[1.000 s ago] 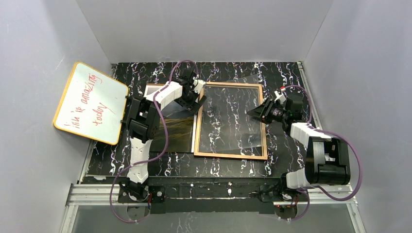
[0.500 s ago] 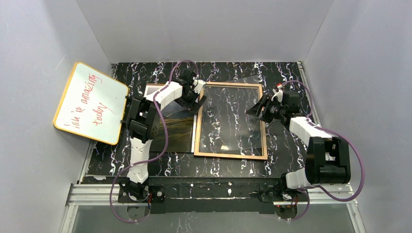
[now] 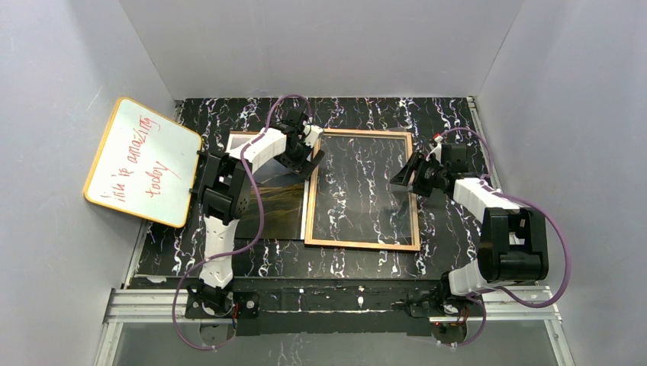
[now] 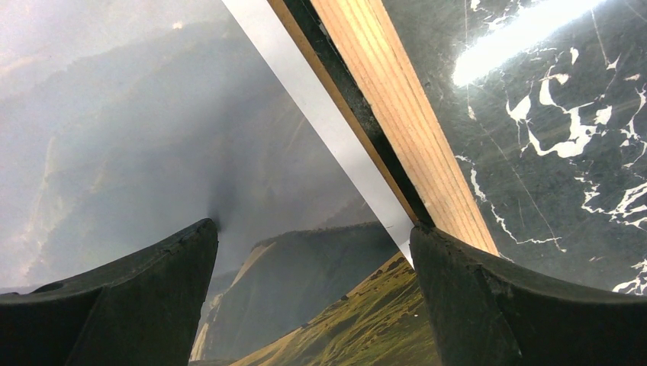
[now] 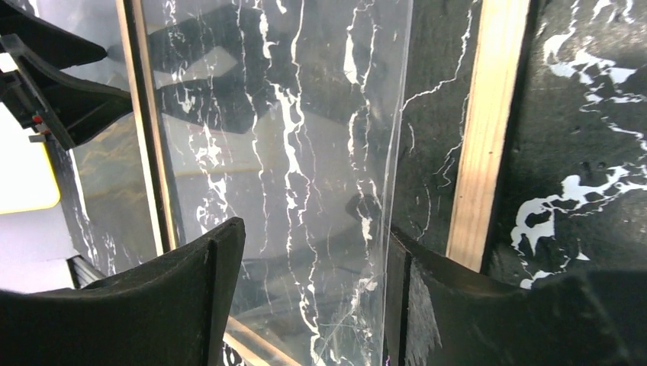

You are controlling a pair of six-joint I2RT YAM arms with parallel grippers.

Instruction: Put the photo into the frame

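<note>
The left pincer [image 4: 313,229], spread beside the frame [image 4: 397,114], should pinch the photo [image 4: 137,137] gently (the right pincer [image 5: 314,229] is spread too).

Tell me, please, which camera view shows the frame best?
The top external view: the frame lies whole, all four sides visible. The left wrist shows one tan edge; the right wrist two side rails and part of a third.

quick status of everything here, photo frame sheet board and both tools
the photo: lying flat left of the frame, not in it yet
the frame: lying flat, tan side up, no photo inside
clear sheet: over the frame's opening, short of its right rail
whiteboard: tilted at the left, red writing on it
left tool: open, over the photo's right edge
right tool: open, straddling the clear sheet's edge
</note>
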